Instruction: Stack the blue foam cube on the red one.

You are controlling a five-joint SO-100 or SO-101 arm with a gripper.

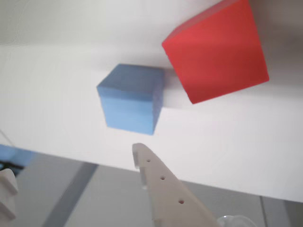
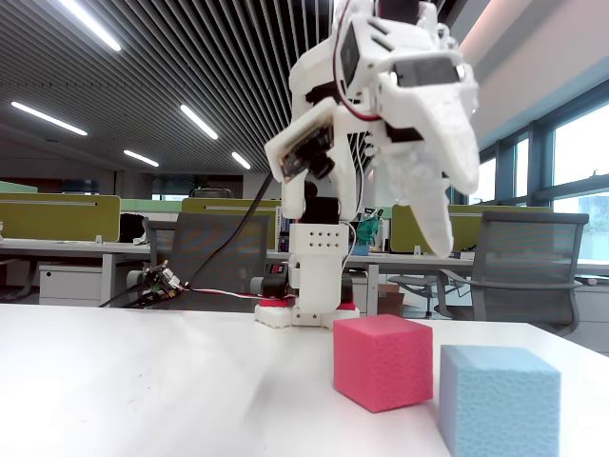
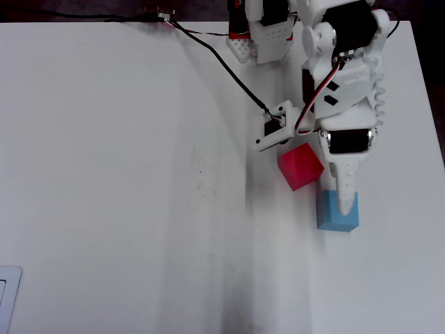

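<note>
The blue foam cube [image 1: 130, 100] rests on the white table, with the red one [image 1: 215, 49] just beside it, a corner nearly touching. In the fixed view the red cube [image 2: 383, 360] stands left of the blue cube [image 2: 500, 400]. My gripper [image 2: 440, 238] hangs in the air well above both cubes, touching neither. From overhead the gripper [image 3: 343, 198] points down over the blue cube [image 3: 338, 214], and the red cube [image 3: 300, 167] lies to its upper left. In the wrist view the gripper [image 1: 73, 163] is open, one finger [image 1: 161, 184] at centre and the other at the left edge.
The arm's base [image 3: 261, 38] is bolted at the table's far edge, and a black cable [image 3: 215, 56] runs from there to the wrist camera. The table's right edge [image 3: 431, 139] lies close to the cubes. A flat white object [image 3: 7, 299] sits at the lower left.
</note>
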